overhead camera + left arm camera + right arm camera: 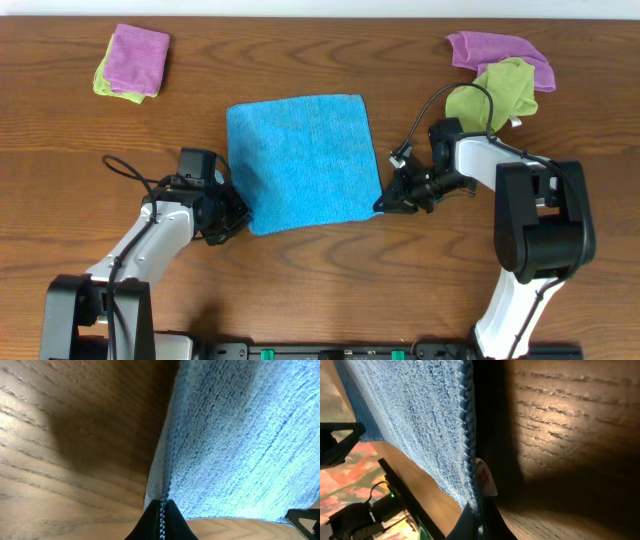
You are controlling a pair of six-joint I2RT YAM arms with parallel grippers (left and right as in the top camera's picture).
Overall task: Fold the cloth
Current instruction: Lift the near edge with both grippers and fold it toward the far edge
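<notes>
Overhead: cloth (pixel 300 160) flat, unfolded, mid tabletop (pixel 60 130). Corners by near edge clamped in left jaws, right jaws. No fold made yet.

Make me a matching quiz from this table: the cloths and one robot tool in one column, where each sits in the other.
1. blue cloth
2. folded purple cloth
3. crumpled green cloth
4. left tool

A. far right
B. pinching the blue cloth's near left corner
C. spread out in the middle
D. far left

Pairs: 1-C, 2-D, 3-A, 4-B
</notes>
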